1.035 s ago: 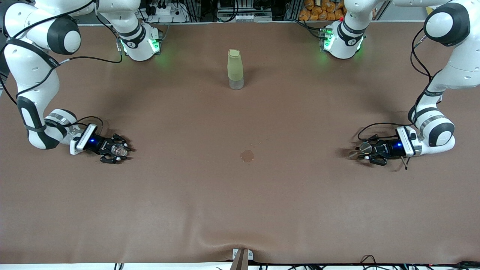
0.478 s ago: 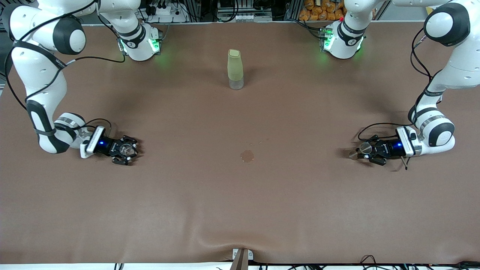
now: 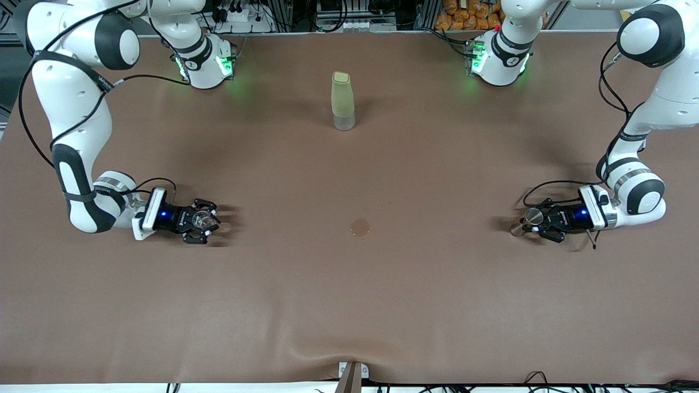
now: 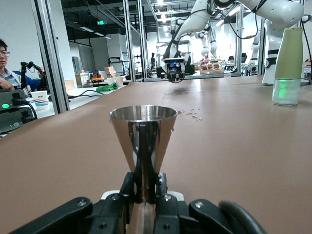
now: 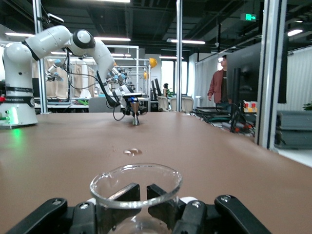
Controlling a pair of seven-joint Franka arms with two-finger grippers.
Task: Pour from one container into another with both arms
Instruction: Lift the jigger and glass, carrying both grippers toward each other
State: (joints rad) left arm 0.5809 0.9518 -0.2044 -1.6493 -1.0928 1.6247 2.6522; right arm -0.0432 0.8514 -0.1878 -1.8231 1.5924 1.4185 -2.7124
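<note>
- The right tool (image 3: 203, 220) is clamped on the glass cup (image 3: 200, 219), low over the table (image 3: 349, 305) at the right arm's end.
- The left tool (image 3: 532, 221) is closed on the waist of the upright steel jigger (image 3: 533, 216) at the left arm's end.
- A green bottle (image 3: 342, 100) stands midway between the arm bases; a small stain (image 3: 360, 226) lies nearer the front camera.

We see a brown table (image 3: 349, 295) with a small darker brown spot (image 3: 360, 227). The bottle (image 3: 343, 101) is olive green with a clear bottom. The jigger (image 4: 143, 141) is shiny silver, the cup (image 5: 135, 192) clear, and the white arms have black bands.
</note>
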